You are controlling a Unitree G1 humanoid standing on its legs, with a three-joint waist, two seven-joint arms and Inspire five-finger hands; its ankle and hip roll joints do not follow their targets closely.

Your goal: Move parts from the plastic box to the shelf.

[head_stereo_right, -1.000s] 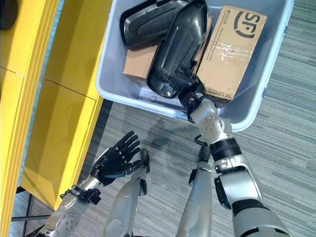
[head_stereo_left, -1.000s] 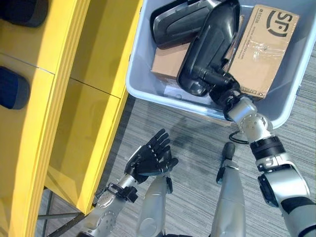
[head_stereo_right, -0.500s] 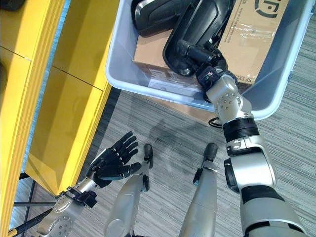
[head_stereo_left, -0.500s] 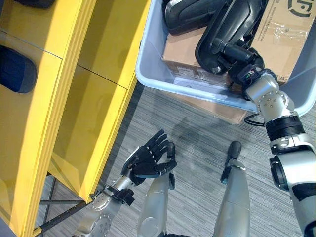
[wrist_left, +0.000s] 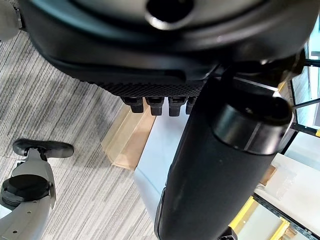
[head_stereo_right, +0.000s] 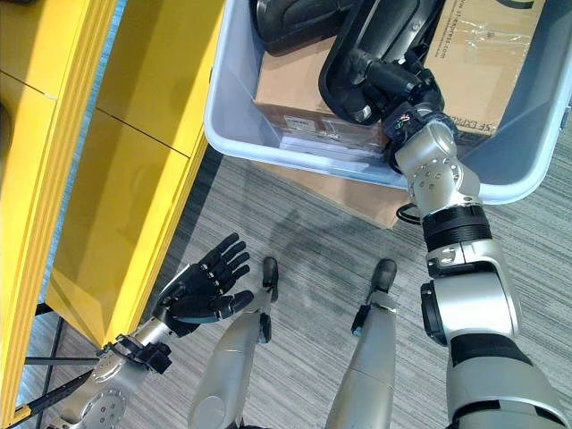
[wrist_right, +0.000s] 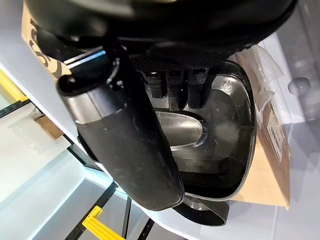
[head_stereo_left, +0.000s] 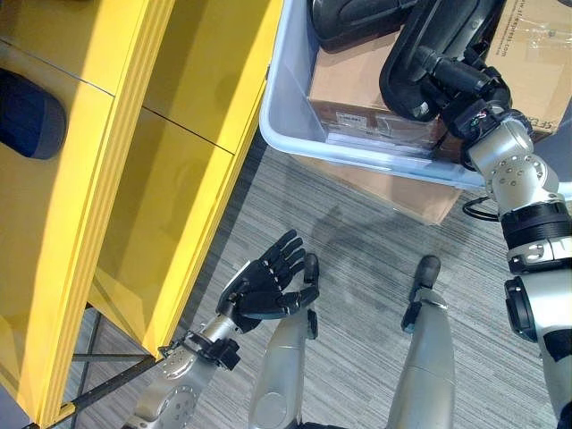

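The pale plastic box (head_stereo_left: pixel 288 85) stands on the floor at the upper right. It holds two black mirror-shaped parts and cardboard boxes. My right hand (head_stereo_left: pixel 460 89) reaches over the near rim, its fingers open over the nearer black part (head_stereo_left: pixel 431 43). In the right wrist view that part's (wrist_right: pixel 220 135) hollow shell lies just past the fingers. The second black part (head_stereo_left: pixel 357 13) lies behind it. My left hand (head_stereo_left: pixel 268 286) hovers open, palm up, low beside the yellow shelf (head_stereo_left: pixel 179 161).
A dark blue part (head_stereo_left: pixel 27 116) lies on an upper level of the shelf at the far left. Flat cardboard (head_stereo_left: pixel 402 192) sticks out from under the plastic box. Grey striped carpet runs between the shelf and the box.
The whole picture has shifted, so the camera has moved. My right hand stays open at the black part, a little deeper in the box. The left hand stays open.
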